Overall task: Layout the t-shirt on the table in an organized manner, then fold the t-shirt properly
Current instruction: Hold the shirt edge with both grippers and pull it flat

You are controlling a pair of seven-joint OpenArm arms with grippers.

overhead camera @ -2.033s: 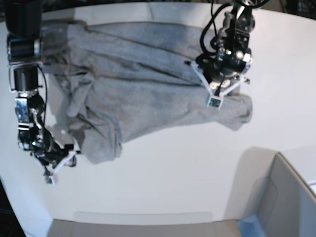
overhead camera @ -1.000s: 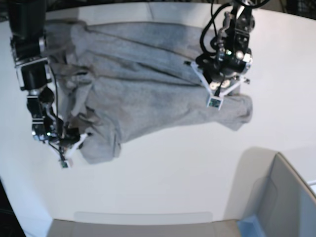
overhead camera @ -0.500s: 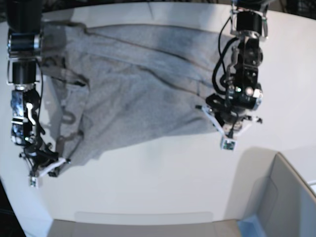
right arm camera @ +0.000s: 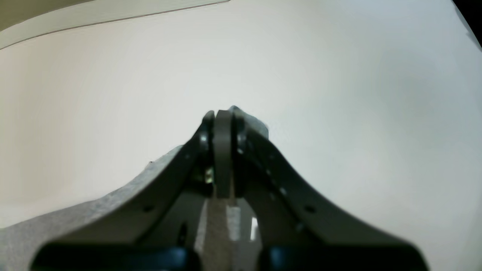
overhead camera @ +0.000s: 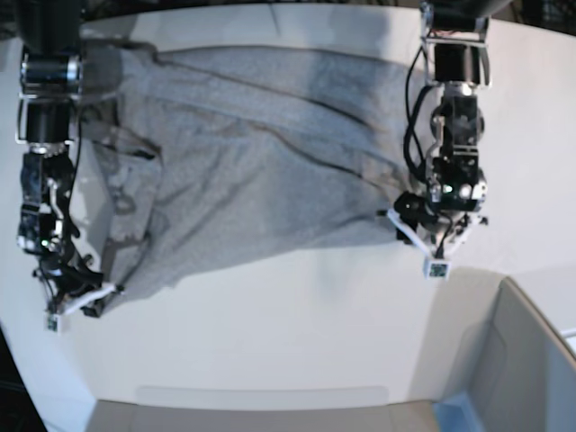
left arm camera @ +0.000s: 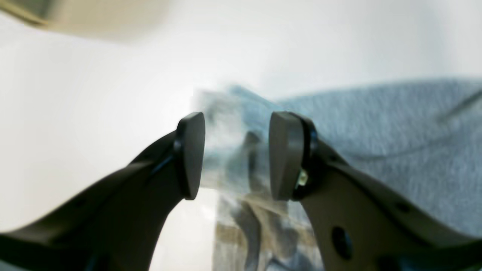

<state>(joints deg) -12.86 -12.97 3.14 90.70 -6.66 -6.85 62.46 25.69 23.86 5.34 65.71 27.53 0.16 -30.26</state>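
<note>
Heather-grey cotton, the t-shirt [overhead camera: 243, 153] lies spread across the far half of the white table [overhead camera: 297, 333], creased in long diagonal folds, with its lower hem running from the near left up toward the right. Its left portion is bunched and rumpled beside the arm on that side of the base view.

Right gripper [right arm camera: 223, 120]: jaws pressed together with a small tuft of grey fabric pinched at the tips; the wrist view shows shirt cloth trailing back under the fingers. In the base view this gripper [overhead camera: 79, 295] sits at the shirt's near-left corner, raised above the table.

Left gripper [left arm camera: 236, 154]: jaws stand apart, with a clear gap between the two dark pads. A blurred fold of grey cloth appears in that gap, but whether it touches either pad cannot be told. The shirt's edge lies just to the side of the fingers. In the base view this gripper [overhead camera: 439, 241] is at the shirt's right-hand edge.

A grey bin [overhead camera: 526, 360] occupies the near right corner, well apart from the shirt.
</note>
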